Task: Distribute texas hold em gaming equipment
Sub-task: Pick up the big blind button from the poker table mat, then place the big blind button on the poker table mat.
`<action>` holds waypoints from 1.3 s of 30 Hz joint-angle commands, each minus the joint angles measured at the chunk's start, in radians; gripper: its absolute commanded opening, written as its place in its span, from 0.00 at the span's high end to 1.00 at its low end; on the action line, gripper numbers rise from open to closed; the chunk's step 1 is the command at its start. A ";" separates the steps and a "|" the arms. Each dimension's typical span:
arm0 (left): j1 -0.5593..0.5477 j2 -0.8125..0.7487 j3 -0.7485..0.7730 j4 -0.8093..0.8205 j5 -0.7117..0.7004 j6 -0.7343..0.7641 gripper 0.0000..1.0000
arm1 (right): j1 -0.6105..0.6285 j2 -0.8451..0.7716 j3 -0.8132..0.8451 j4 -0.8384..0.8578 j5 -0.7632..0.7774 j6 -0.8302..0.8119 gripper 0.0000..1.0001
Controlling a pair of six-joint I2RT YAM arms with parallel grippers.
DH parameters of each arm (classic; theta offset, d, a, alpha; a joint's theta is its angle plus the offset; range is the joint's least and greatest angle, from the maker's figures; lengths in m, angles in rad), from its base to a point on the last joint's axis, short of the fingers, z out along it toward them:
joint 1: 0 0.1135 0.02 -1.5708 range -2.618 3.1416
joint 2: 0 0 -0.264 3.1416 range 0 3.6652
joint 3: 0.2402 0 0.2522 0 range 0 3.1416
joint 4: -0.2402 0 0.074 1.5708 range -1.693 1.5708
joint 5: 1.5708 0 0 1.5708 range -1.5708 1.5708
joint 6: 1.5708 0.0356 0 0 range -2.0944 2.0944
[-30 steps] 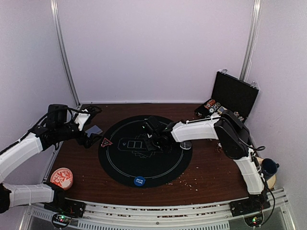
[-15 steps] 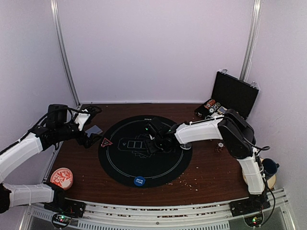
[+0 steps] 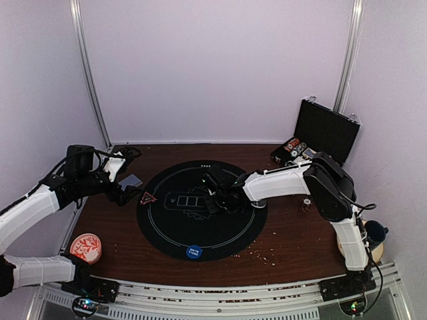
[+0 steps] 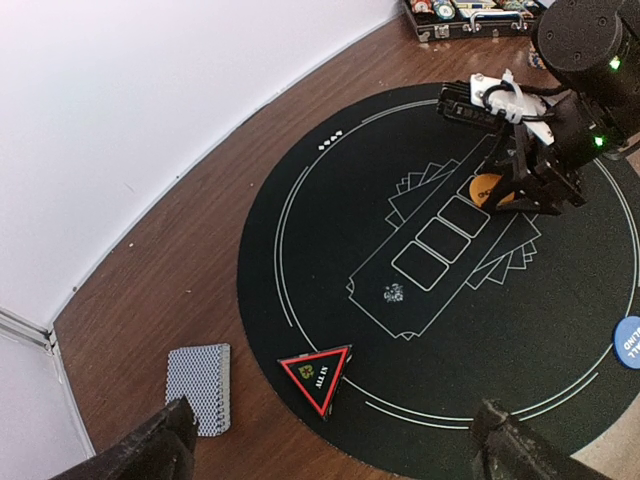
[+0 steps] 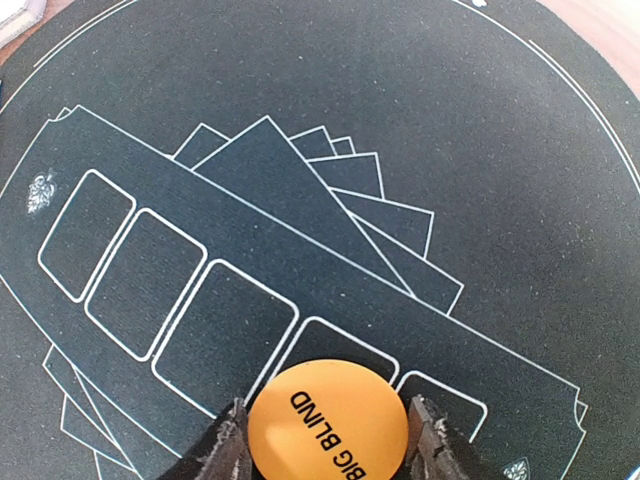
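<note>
right gripper (image 5: 326,405): low over the middle of the black round mat (image 4: 300,280), fingers on either side of the orange disc (image 5: 330,425), both look to touch its rim, so it is gripping the disc
orange disc: reads "BIG BLIND", sits between the right fingers over the printed row of card boxes, toward one end of the row; cannot tell if it is lifted or flat on the mat
left gripper (image 4: 337,415): jaws spread wide, holding nothing, hangs above the mat's left edge over the wooden table (image 3: 287,247)
red triangle marker (image 4: 315,372): flat on the mat just inside its left rim, between and ahead of the left fingers
playing cards (image 4: 200,385): one grey-blue-backed stack on bare wood, just left of the mat, near the triangle, not touching it
blue disc (image 3: 193,252): on the mat's near edge, well apart from both grippers
poker chips (image 3: 293,146): striped, in rows inside the open black case (image 3: 325,132) at the far right corner, lid standing up
patterned dish (image 3: 86,247): red and white, near-left on the table, off the mat
dark blue cup (image 3: 373,231): far right edge, beside the right arm's base
</note>
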 commanded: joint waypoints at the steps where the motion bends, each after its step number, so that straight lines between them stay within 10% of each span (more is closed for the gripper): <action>1: 0.003 -0.011 -0.009 0.040 -0.003 -0.009 0.02 | 0.011 0.017 -0.014 -0.082 -0.009 0.006 0.50; 39: 0.005 0.003 -0.011 0.047 0.003 -0.006 0.02 | -0.175 0.350 0.662 -0.078 0.046 -0.103 0.48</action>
